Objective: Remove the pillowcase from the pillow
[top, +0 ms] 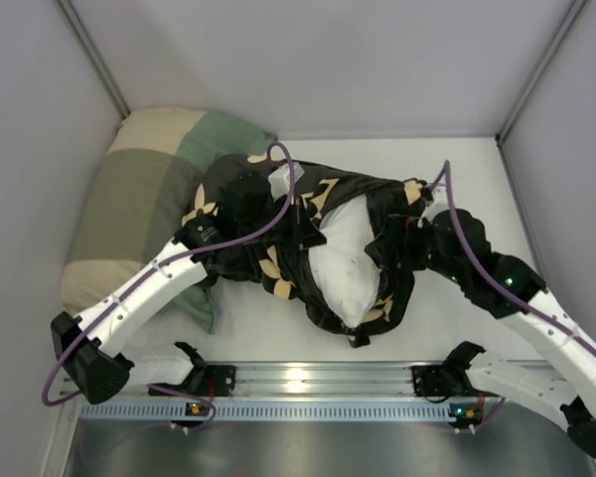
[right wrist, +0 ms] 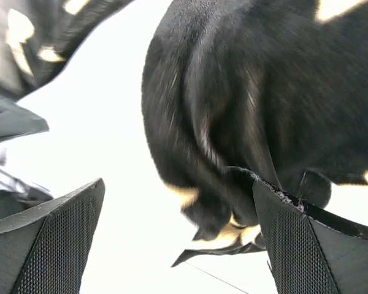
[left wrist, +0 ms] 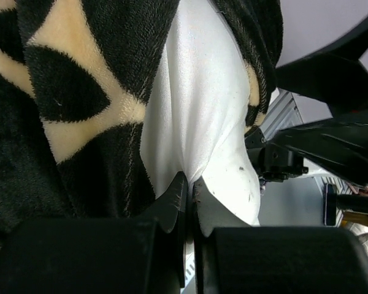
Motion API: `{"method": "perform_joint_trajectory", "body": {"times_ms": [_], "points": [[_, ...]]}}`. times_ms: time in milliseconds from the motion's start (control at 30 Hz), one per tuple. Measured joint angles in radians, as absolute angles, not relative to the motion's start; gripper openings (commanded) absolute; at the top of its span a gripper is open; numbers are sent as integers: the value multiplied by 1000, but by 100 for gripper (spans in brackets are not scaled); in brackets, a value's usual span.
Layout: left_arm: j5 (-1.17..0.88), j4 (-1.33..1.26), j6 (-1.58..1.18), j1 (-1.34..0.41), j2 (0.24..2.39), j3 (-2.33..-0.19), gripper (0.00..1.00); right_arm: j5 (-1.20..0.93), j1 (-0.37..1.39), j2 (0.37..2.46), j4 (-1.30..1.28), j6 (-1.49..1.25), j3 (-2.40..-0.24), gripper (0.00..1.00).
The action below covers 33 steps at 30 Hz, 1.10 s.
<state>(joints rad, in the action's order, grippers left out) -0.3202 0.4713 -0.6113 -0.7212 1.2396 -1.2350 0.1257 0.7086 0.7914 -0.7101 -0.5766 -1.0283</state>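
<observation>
The pillowcase [top: 240, 214], a soft black plush cover with tan flower and quatrefoil motifs, lies crumpled around the pillow [top: 343, 260], a plump plain white rectangular cushion. Both sit at the middle of the white table [top: 248, 323]. The cover is bunched over the pillow's left, far and right sides, and a broad white wedge is bare and points toward the near edge. A green, beige and olive patchwork pillow [top: 139, 199] is propped in the far left corner, touching the bunched black fabric.

The left gripper [left wrist: 189, 187] reaches in from the near left. Its black fingers [left wrist: 170, 205] are all but closed, and a small fold of the white pillow cloth is nipped between the tips. In its wrist view the black and tan cover lies just beside that pinch on the left and is not in the jaws.

The right gripper [right wrist: 178, 242] comes in from the near right and its jaws stand wide apart, holding nothing. A hanging wad of black pillowcase sits between the mesh-faced pads [right wrist: 49, 245], crowded toward the pad on the right of the wrist view. That view is blurred, so it is hard to say whether the cloth presses the pad or merely hangs in front of it. White pillow fills the gap beside the other pad.
</observation>
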Motion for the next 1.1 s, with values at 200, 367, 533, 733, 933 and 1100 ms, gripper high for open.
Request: {"method": "perform_joint_trajectory", "body": {"times_ms": [200,367,533,733,933,1100], "points": [[-331,455,-620,-732,1240,-1227,0,186,739,999,-728,-542,-1089,94],[-321,444,-622,-735,1239,-1221,0,347,765,1043,-782,-559,-1134,76],[-321,442,-622,-736,1211,-1200,0,548,747,1026,-841,-572,-1135,44],[-343,428,-637,-736,1120,-1132,0,619,620,1056,-868,-526,-1187,0],[-344,427,-653,-736,1021,-1071,0,546,454,1125,-856,-464,-1213,0],[-319,481,-653,-736,928,-1069,0,382,252,1173,-851,-436,-1213,0]]}}
